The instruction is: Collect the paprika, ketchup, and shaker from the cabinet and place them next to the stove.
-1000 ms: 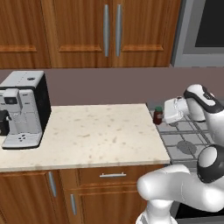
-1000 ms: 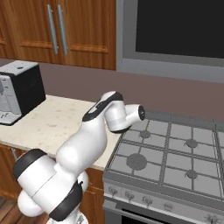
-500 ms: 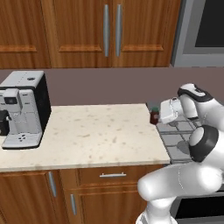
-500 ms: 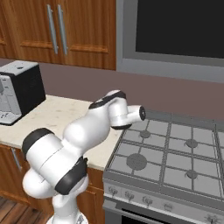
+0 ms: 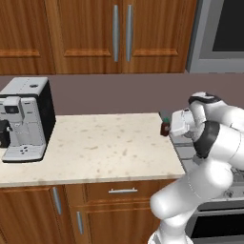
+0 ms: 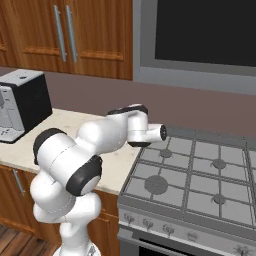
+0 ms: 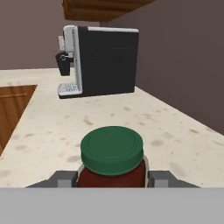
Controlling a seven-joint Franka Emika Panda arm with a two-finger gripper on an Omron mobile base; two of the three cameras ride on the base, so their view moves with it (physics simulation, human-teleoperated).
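Observation:
The paprika (image 5: 165, 127), a squat dark-red jar with a green lid, stands upright at the right end of the counter (image 5: 105, 147), just left of the stove (image 5: 183, 148). My gripper (image 5: 168, 126) reaches in level from the stove side and is shut on the jar. In the hand view the paprika (image 7: 112, 157) sits between my two fingertips (image 7: 65, 177), with the gripper (image 7: 112, 178) closed against its sides. I cannot tell whether the jar rests on the counter or hangs just above it. The stove (image 6: 200, 170) has grey grates and front knobs. Ketchup, shaker and the niche cabinet are out of view.
A black and silver coffee machine (image 5: 26, 119) stands at the counter's left end, straight ahead in the hand view (image 7: 100, 61). Wooden wall cabinets with long metal handles (image 5: 121, 33) hang above. A dark oven panel (image 6: 205, 30) sits over the stove. Drawers (image 5: 121, 190) lie below the counter.
My hand has carried the paprika a little to the left, from the stove's edge onto the counter's right end. The arm's elbow has swung up and forward.

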